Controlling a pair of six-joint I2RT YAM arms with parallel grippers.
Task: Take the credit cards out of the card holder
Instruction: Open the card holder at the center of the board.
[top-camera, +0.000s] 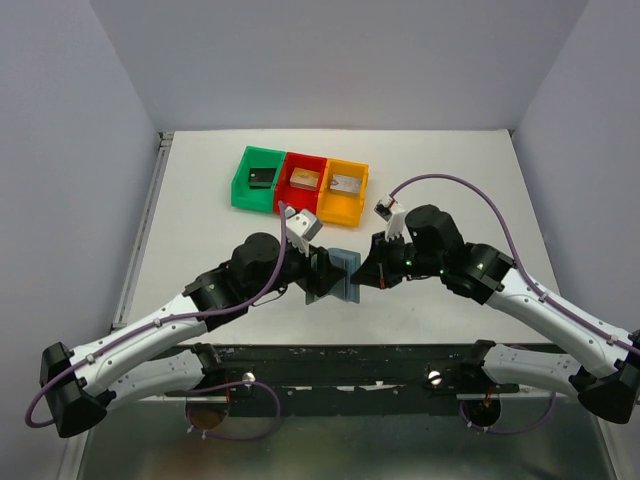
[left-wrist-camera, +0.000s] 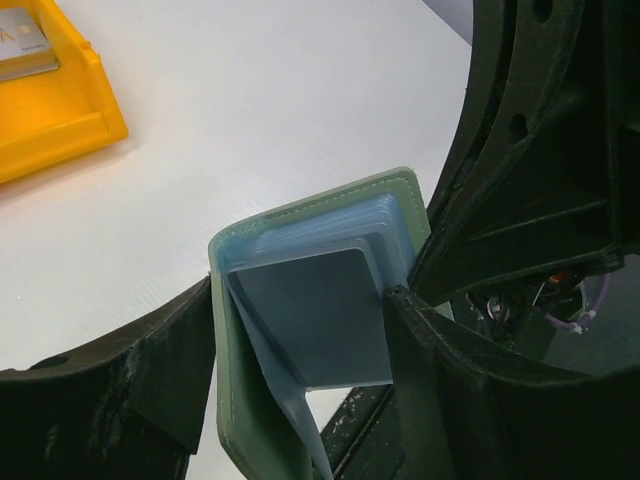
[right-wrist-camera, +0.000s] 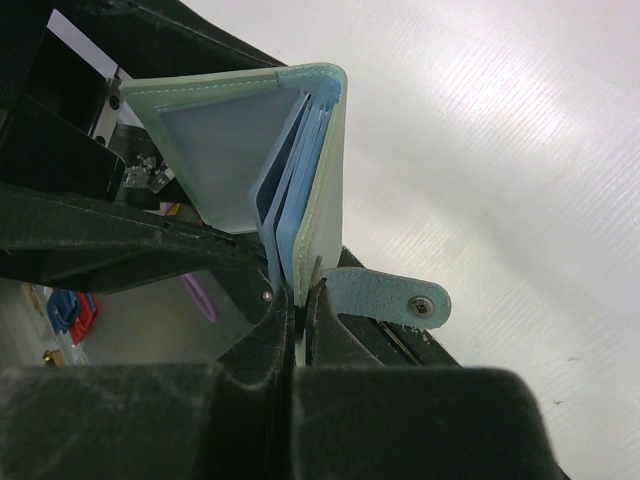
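Observation:
The card holder (top-camera: 338, 272) is a grey-green folding wallet held up off the table between both grippers, its covers spread open. My left gripper (top-camera: 318, 268) is part open around it; in the left wrist view (left-wrist-camera: 300, 300) its fingers (left-wrist-camera: 130, 400) are on either side of one cover and the pale blue pockets (left-wrist-camera: 310, 320). My right gripper (top-camera: 368, 272) is shut on the other cover's edge (right-wrist-camera: 300, 295), just beside the closing tab (right-wrist-camera: 390, 297). The holder's inner pockets fan out (right-wrist-camera: 290, 180). No credit card shows apart from the pocket layers.
Green (top-camera: 240, 190), red (top-camera: 286, 198) and orange (top-camera: 340, 212) bins stand in a row behind the grippers, each with a chunky piece inside. The orange bin also shows in the left wrist view (left-wrist-camera: 70, 125). A black rail (top-camera: 350, 355) runs along the near table edge.

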